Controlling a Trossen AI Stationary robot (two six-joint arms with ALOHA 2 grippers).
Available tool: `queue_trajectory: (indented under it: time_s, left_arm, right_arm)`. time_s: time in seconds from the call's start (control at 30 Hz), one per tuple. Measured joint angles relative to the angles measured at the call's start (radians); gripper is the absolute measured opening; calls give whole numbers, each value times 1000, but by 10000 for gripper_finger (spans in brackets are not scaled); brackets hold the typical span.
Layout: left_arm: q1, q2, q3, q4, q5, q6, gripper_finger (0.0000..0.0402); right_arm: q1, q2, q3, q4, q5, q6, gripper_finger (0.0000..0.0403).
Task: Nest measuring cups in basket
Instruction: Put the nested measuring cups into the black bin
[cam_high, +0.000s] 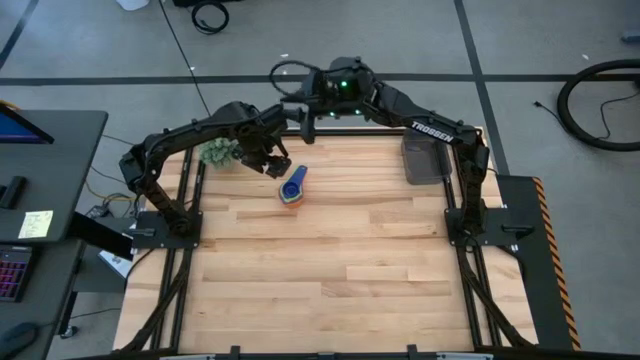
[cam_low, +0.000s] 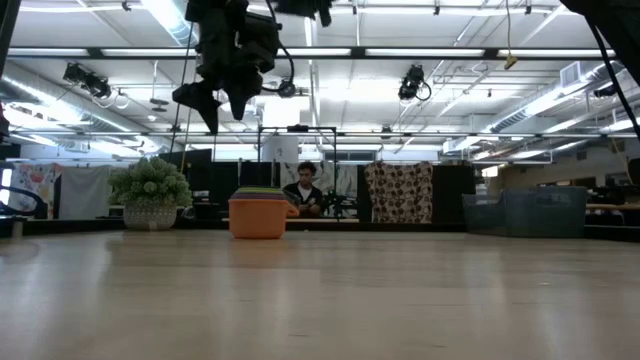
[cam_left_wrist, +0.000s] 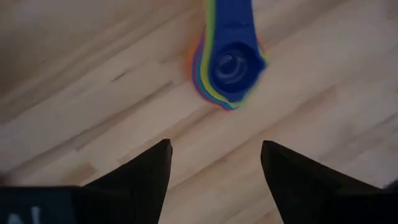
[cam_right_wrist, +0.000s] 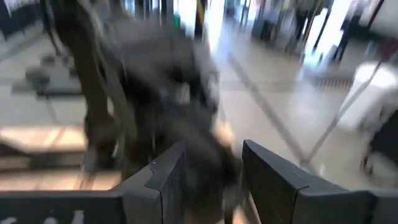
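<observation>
The measuring cups (cam_high: 293, 186) sit nested in one stack on the table (cam_high: 330, 260), well apart from the basket (cam_high: 425, 160). The left gripper (cam_high: 272, 163) hangs just above the stack with fingers wide and empty. The right gripper (cam_high: 305, 125) waits behind the table edge, fingers apart, holding nothing.

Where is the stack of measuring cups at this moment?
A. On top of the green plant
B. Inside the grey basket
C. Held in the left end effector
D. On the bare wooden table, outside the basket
D. The stack of measuring cups sits on the table, apart from the basket, and the left end effector is open above it, holding nothing.
</observation>
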Motion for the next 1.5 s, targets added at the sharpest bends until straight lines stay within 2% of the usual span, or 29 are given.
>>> queue_trajectory:
  time_s: [0.13,0.47,0.73,1.3,1.5]
  left_arm:
    - [-1,0,0,16,21,-12,252]
    - [-3,15,-1,24,81,1,252]
    - [-19,30,-145,122,93,1,252]
    - [-19,28,-317,452,92,-6,252]
    - [-25,28,-344,491,13,-6,252]
  right_arm:
    - [-12,0,0,-158,0,43,165]
    - [-31,1,0,-317,0,87,165]
    - [-33,-3,0,-327,0,92,165]
    - [-33,-3,0,-332,0,84,165]
    - [-33,-3,0,-334,0,84,165]
